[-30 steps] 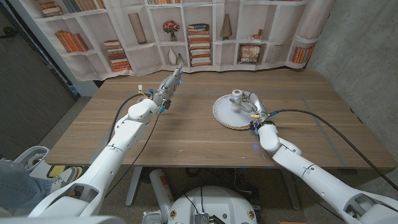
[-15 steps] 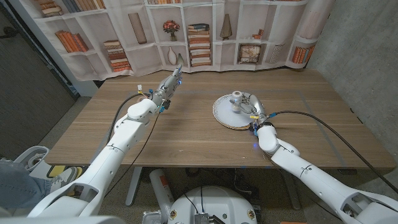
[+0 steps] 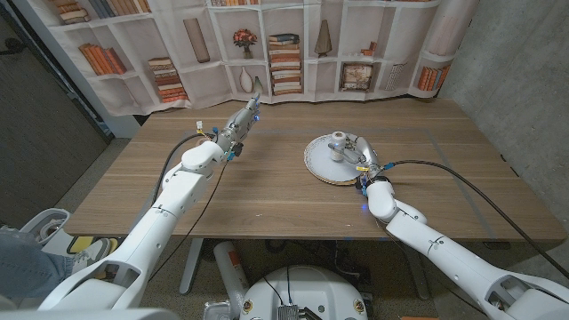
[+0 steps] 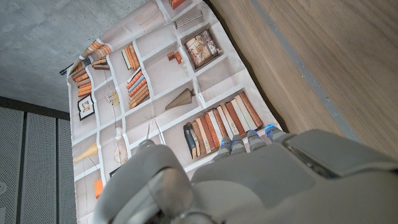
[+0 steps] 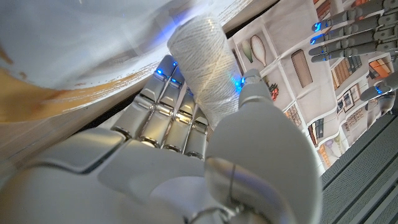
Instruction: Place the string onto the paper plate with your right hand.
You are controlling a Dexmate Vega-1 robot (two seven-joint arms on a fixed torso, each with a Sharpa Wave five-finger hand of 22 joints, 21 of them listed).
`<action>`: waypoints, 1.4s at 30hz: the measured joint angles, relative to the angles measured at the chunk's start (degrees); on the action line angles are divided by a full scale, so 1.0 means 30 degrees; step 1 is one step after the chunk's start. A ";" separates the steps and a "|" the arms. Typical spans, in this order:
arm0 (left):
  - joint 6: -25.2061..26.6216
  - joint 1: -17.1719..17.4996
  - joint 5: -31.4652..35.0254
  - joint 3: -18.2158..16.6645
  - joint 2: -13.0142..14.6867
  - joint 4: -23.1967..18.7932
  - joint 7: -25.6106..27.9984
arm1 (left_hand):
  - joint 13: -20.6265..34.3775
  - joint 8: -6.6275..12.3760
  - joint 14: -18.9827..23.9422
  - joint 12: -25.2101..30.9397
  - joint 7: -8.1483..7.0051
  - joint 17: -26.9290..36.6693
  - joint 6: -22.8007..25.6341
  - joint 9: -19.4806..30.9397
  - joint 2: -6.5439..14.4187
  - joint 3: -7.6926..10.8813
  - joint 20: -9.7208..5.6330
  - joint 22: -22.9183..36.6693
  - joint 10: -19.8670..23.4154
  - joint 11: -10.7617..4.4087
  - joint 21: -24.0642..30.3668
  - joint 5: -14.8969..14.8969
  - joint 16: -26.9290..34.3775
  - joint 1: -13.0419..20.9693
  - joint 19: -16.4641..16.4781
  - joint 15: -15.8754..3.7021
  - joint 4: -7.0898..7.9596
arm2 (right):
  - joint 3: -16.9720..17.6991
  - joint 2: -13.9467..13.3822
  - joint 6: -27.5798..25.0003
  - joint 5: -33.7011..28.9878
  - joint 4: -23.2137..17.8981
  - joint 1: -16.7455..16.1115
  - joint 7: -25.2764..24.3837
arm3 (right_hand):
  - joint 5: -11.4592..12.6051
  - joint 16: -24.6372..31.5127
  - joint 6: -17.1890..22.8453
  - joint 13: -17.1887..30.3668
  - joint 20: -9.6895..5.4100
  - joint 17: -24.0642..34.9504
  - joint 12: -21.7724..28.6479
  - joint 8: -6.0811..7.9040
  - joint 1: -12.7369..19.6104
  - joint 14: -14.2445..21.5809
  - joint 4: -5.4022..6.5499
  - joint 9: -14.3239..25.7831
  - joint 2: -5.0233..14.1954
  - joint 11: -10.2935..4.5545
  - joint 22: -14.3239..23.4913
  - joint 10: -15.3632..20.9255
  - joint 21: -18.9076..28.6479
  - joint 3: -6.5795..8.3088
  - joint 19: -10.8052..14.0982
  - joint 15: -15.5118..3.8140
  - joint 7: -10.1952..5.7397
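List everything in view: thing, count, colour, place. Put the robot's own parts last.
Spool of string: one, white, standing upright on the paper plate, between the fingers of the right hand.
Paper plate: one, white with a tan rim, on the table right of the middle.
Table: one, brown wood, under both arms.
Bookshelf backdrop: one, white printed cloth with books and vases, behind the table's far edge.
Cable: one, black, running across the table's right side to the right arm.
Left hand: one, grey, fingers stretched out, holding nothing, near the table's far left.
Right hand: one, grey, over the paper plate, fingers around the spool of string.
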 measured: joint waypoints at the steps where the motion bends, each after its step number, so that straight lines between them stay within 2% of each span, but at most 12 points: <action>1: 0.0000 0.0000 0.0000 0.0000 0.0001 0.0002 0.0000 | 0.0000 0.0000 0.0000 0.0000 0.0000 0.0000 0.0000 0.0000 0.0000 0.0000 0.0000 0.0000 0.0000 -0.0001 0.0000 0.0000 0.0000 0.0000 0.0000 0.0000 0.0000 | 0.0000 0.0000 -0.0015 0.0002 0.0000 0.0000 -0.0005 | 0.0000 -0.0077 0.0002 0.0000 0.0040 0.0000 0.0000 -0.0005 0.0000 -0.0172 0.0000 0.0000 0.0000 -0.0003 0.0000 -0.0123 -0.0037 0.0000 -0.0153 0.0024 0.0001; 7: 0.0023 -0.0005 0.0002 -0.0008 0.0009 0.0021 -0.0027 | 0.0000 0.0000 0.0000 0.0000 0.0000 0.0000 0.0000 0.0000 0.0000 0.0000 0.0000 0.0000 0.0001 -0.0001 0.0000 0.0000 0.0000 -0.0001 0.0000 0.0000 0.0000 | -0.0025 -0.0019 -0.0168 0.0024 -0.0043 -0.0063 -0.0033 | -0.0002 -0.0400 -0.0206 0.0009 0.0116 0.0001 -0.0283 -0.0172 0.0174 -0.1147 0.0155 0.0000 0.0174 0.0023 -0.0097 -0.0686 -0.0373 -0.0162 -0.0761 0.0264 -0.0204; 14: 0.0033 -0.0006 0.0003 -0.0025 0.0018 0.0069 -0.0067 | 0.0000 0.0000 0.0000 0.0000 0.0000 -0.0001 0.0000 0.0000 0.0101 -0.0040 0.0001 0.0000 0.0001 -0.0001 0.0000 0.0000 0.0000 0.0100 0.0000 0.0000 -0.0041 | -0.0085 -0.0072 -0.0366 0.0033 -0.0157 -0.0084 -0.0032 | -0.0002 -0.0401 -0.0390 0.0023 0.0153 0.0001 -0.0482 -0.0219 0.0175 -0.1729 0.0233 0.0000 0.0175 0.0052 -0.0096 -0.1068 -0.0594 -0.0351 -0.1278 0.0370 -0.0387; 18: 0.0034 -0.0035 0.0003 -0.0030 0.0019 0.0123 -0.0090 | 0.0000 0.0000 0.0000 0.0000 0.0000 0.0000 0.0000 0.0000 0.0101 -0.0059 0.0000 0.0000 0.0002 -0.0002 0.0000 0.0000 0.0000 0.0101 0.0000 0.0000 -0.0059 | -0.0116 -0.0129 -0.0522 0.0033 -0.0241 -0.0084 0.0067 | -0.0002 -0.0401 -0.0545 0.0022 0.0117 0.0002 -0.0540 -0.0219 0.0170 -0.2031 0.0264 0.0000 0.0172 0.0216 -0.0094 -0.1301 -0.0635 -0.0534 -0.1444 0.0402 -0.0381; 20: 0.0034 -0.0053 0.0002 -0.0031 0.0019 0.0153 -0.0114 | 0.0001 0.0000 0.0000 0.0000 0.0000 0.0000 0.0000 0.0000 0.0100 -0.0059 0.0001 0.0000 0.0002 -0.0002 0.0000 -0.0001 0.0000 0.0100 0.0000 -0.0001 -0.0059 | -0.0127 -0.0163 -0.0595 0.0033 -0.0307 -0.0084 0.0133 | -0.0003 -0.0401 -0.0735 0.0021 0.0191 0.0002 -0.0587 -0.0238 -0.0177 -0.2097 0.0343 0.0000 0.0443 0.0339 -0.0095 -0.1468 -0.0741 -0.0615 -0.1518 0.0467 -0.0369; 27: 0.0034 -0.0138 0.0003 -0.0032 -0.0008 0.0343 -0.0191 | 0.0000 0.0000 0.0000 0.0000 -0.0071 0.0000 0.0070 0.0000 0.0101 -0.0056 0.0000 0.0000 0.0003 -0.0003 0.0000 0.0000 0.0000 0.0100 0.0000 0.0000 -0.0057 | -0.0140 -0.0267 -0.0771 0.0056 -0.0429 -0.0084 0.0315 | -0.0003 -0.0536 -0.0932 0.0042 0.0216 0.0003 -0.0587 -0.0238 -0.0925 -0.2543 0.0449 0.0000 0.0193 0.0466 -0.0187 -0.1744 -0.0887 -0.0876 -0.1897 0.0500 -0.0365; 42: -0.0035 -0.0328 0.0004 -0.0028 -0.0080 0.0655 -0.0299 | 0.0001 0.0000 0.0000 0.0000 -0.0070 0.0000 0.0070 0.0000 0.0100 -0.0160 0.0000 0.0000 0.0003 -0.0004 0.0000 0.0000 0.0000 0.0100 0.0000 0.0000 -0.0051 | -0.0157 -0.0410 -0.0963 0.0071 -0.0549 -0.0025 0.0451 | 0.0101 -0.0533 -0.1919 0.0088 0.0252 -0.0094 -0.0815 -0.0327 -0.1290 -0.3636 0.0578 0.0000 -0.0136 0.0794 -0.0184 -0.2984 -0.1312 -0.1162 -0.2676 0.0566 -0.0198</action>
